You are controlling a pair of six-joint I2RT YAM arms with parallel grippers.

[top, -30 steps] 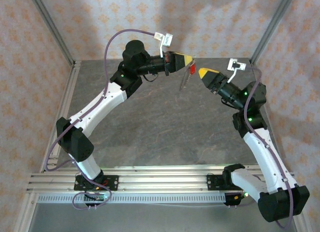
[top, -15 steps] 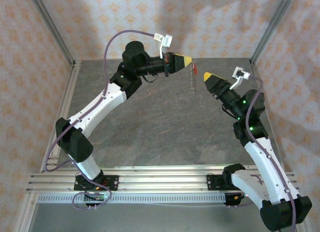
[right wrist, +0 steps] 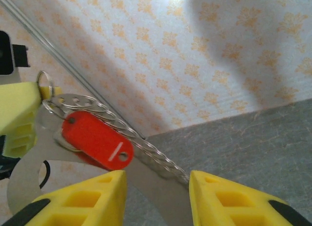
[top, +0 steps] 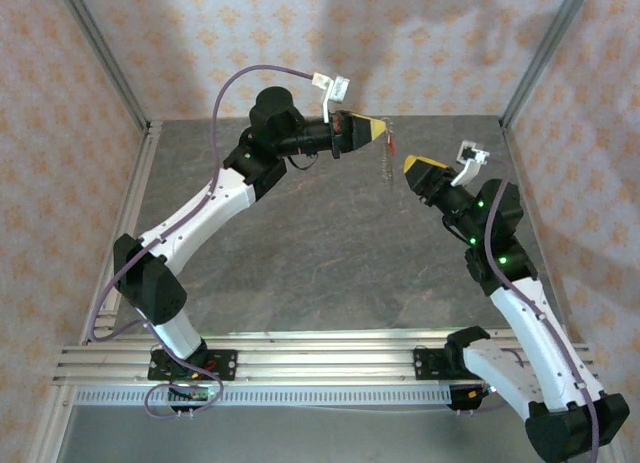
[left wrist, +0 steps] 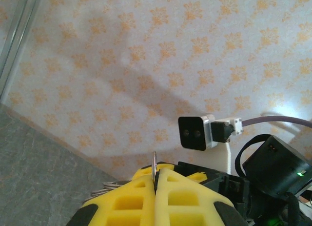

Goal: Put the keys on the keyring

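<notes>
My left gripper [top: 380,129] is held high at the back, shut on a thin metal keyring [left wrist: 154,160] that stands edge-on between its yellow fingers [left wrist: 122,196]. From the keyring [right wrist: 44,78] hang a red-headed key [right wrist: 95,138] and a string of linked silver rings [right wrist: 141,145], which dangle over the table [top: 385,165]. The red key [top: 391,140] sits just below the left fingertips. My right gripper [top: 407,163] is a little to the right of and below the string, open [right wrist: 156,173] with nothing between its fingers. The string's lower end lies close to one right fingertip [right wrist: 200,179].
A grey stone-patterned table [top: 330,243] lies under both arms. Patterned walls close in the back and sides, with metal posts [top: 545,53] at the corners. The right wrist camera [left wrist: 196,132] faces the left gripper from close by.
The slanted ring string with the red key swung back to hang straight. My right gripper drew back down and to the right, away from it. The left gripper shifted slightly right, staying shut.
</notes>
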